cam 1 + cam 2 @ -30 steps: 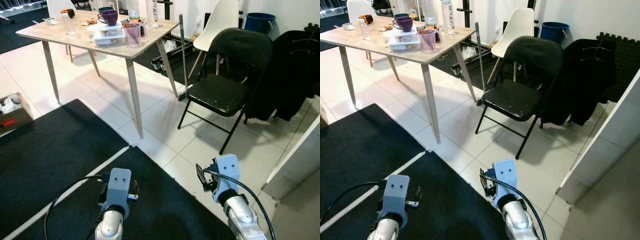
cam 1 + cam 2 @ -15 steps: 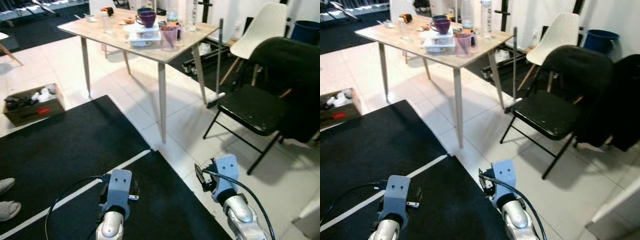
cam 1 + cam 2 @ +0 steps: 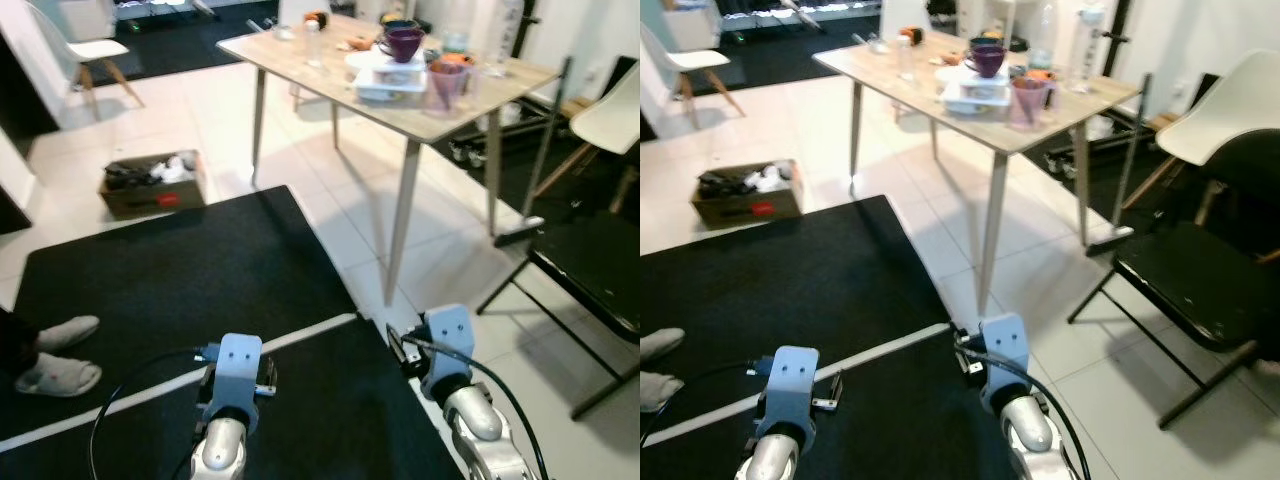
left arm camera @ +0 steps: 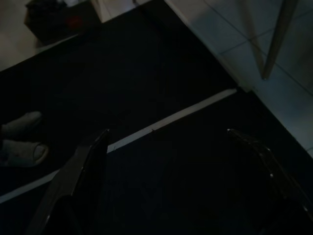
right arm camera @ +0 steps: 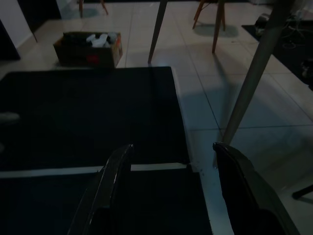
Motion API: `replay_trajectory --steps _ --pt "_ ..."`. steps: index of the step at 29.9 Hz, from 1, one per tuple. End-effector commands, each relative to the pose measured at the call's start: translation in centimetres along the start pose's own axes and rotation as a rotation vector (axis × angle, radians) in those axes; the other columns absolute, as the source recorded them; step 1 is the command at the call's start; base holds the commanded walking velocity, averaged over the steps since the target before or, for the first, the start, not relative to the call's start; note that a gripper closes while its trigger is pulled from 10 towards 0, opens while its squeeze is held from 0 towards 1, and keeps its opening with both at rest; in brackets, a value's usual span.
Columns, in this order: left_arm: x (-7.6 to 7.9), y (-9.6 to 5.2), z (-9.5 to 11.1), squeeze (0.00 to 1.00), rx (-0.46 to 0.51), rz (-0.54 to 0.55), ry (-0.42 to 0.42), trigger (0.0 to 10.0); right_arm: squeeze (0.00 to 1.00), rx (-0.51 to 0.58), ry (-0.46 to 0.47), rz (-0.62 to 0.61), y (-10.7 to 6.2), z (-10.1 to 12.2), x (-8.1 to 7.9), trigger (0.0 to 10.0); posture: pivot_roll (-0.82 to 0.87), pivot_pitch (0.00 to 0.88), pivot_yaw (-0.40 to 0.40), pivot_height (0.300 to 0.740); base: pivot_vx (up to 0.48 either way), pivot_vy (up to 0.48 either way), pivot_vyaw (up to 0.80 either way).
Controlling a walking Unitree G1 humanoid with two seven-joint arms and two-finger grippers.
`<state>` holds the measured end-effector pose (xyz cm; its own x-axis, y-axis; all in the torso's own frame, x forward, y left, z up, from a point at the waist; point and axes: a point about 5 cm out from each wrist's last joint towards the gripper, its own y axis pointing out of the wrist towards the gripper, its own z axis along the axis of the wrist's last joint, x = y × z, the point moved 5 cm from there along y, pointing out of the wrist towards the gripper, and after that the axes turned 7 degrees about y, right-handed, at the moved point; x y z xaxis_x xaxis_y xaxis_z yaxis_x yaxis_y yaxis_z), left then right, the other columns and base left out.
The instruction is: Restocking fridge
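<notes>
The black chair (image 3: 600,275) is cut off by the right edge, its back out of frame. A person's feet (image 3: 55,355) show at the left edge, the rest cut away. On the table (image 3: 330,75), the cups and containers (image 3: 400,65) are too small to identify. The box (image 3: 152,183) holds contents too blurred to name. The left wrist view is very dark.

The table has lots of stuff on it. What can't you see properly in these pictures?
- Items around the purple mug on the table: too small and crowded to identify.
- Cardboard box contents: too small.
- Black chair: cut off by the edge.
- Person's feet: the rest is out of frame.
</notes>
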<state>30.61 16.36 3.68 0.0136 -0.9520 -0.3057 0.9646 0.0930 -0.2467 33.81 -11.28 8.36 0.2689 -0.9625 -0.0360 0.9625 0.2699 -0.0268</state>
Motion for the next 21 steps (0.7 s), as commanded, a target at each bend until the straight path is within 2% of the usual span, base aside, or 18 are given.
replay_trajectory --steps 1,6,21 --pt "-0.28 -0.09 -0.67 0.00 -0.017 0.006 0.012 10.0 0.00 -0.012 0.009 0.001 -0.13 -0.47 -0.22 10.0 -0.08 0.121 0.030 0.710 0.364 0.000 0.43" --pt "-0.43 0.22 -0.13 0.00 0.008 0.014 0.015 10.0 0.00 -0.010 0.007 0.002 -0.03 -0.40 -0.18 10.0 -0.08 0.118 0.026 0.710 0.380 0.000 0.09" --pt "-0.97 0.59 0.02 0.00 0.012 0.041 0.005 10.0 0.00 -0.011 0.007 -0.003 -0.04 -0.42 0.04 10.0 -0.08 0.114 0.021 0.710 0.399 -0.262 0.00"
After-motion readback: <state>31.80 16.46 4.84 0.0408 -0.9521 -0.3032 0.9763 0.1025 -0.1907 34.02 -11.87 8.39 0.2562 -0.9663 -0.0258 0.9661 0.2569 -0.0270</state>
